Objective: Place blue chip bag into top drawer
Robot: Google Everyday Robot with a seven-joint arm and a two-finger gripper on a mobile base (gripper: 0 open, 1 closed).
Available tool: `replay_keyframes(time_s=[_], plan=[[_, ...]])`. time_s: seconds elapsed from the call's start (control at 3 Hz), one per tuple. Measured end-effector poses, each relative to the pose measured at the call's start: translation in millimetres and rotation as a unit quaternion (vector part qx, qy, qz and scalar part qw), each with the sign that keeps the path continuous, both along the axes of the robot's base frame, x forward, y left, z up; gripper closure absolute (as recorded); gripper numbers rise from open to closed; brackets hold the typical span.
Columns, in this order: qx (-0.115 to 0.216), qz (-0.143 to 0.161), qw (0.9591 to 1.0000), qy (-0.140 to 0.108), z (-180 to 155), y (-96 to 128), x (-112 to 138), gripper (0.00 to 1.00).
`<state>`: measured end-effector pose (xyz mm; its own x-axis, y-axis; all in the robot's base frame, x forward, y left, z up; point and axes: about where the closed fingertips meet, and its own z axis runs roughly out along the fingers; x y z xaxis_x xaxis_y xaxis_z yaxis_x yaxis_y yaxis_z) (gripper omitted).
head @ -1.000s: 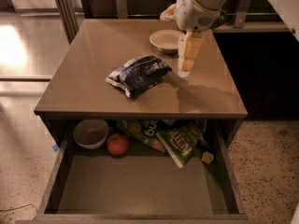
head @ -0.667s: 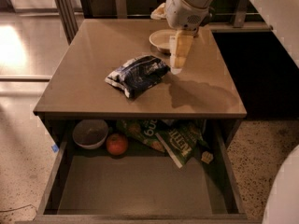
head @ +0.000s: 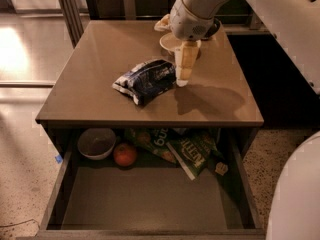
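The blue chip bag [head: 145, 81] lies crumpled on the table top [head: 100, 54], near its middle. My gripper [head: 182, 76] hangs from the white arm just to the right of the bag, its pale fingers [head: 185, 63] pointing down, the tips close to the bag's right end. The top drawer [head: 150, 199] is pulled open below the table's front edge; its front floor is bare.
A white bowl [head: 171, 42] stands on the table behind the gripper. At the back of the drawer lie a grey bowl [head: 96, 142], a red apple [head: 125, 154] and green chip bags [head: 192, 151]. The robot's white body [head: 295, 194] fills the lower right.
The gripper has moved left and slightly toward the front, closing in on the bag's right end. The bag and the drawer's contents have not moved.
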<state>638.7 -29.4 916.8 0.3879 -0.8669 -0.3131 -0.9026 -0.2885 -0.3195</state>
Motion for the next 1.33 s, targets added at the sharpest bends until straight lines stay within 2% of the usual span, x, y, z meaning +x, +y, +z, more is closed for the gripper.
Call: replay_keyframes(time_s=[0.67,1.0,1.33], plan=[[0.004,0.052,0.9978,0.041,-43,38,-4,0.00],[0.006,0.055,0.9977,0.039,-44,42,0,0.00],[0.024,0.080,0.9959,0.034,-51,70,24,0.00]])
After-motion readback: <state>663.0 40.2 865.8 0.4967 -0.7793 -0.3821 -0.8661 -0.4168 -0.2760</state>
